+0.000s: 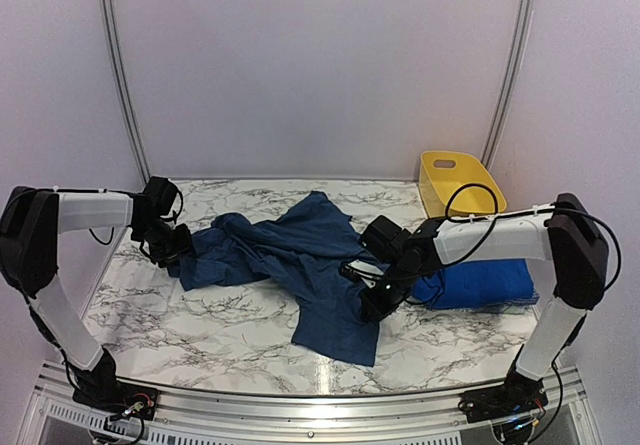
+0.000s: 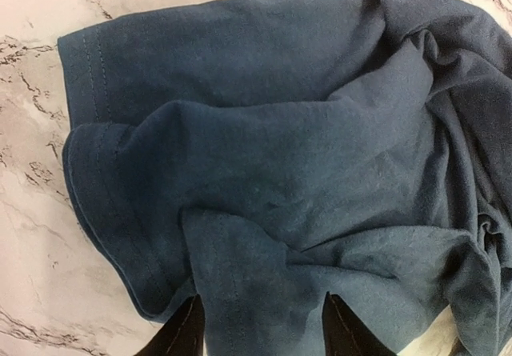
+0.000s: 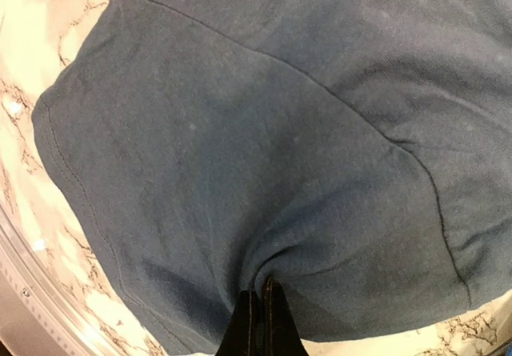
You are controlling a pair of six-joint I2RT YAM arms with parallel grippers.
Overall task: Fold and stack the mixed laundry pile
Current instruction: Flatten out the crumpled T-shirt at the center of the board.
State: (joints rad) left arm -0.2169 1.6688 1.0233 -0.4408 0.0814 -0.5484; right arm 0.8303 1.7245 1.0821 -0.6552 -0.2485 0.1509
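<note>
- One marble-patterned table carries everything, with both arm bases at its near edge.
- One large dark denim-blue garment sprawls across the middle of the table. It is rumpled and unfolded, running from the left-hand side to a flap that reaches toward the near edge right of centre. Both claws meet it, one at each end.
- One bright royal-blue garment lies on the right side of the table as a flat, compact shape. It sits partly behind the right forearm and just beside the dark garment's right edge.
- One yellow tub stands at the far right corner, behind the royal-blue garment and apart from it.
- The right gripper is down on the right part of the dark garment. Its two fingers are pressed together with no gap between them, and a small tuck of the cloth is pinched at their tips. The fabric puckers toward that pinch, and the hemmed edge lies over the marble on the left of the wrist view.
- The left gripper is at the garment's left end, near a stitched sleeve hem. Its fingers stand partly apart, straddling a ridge of the dark cloth. Whether the fingertips already press that ridge cannot be told.
</note>
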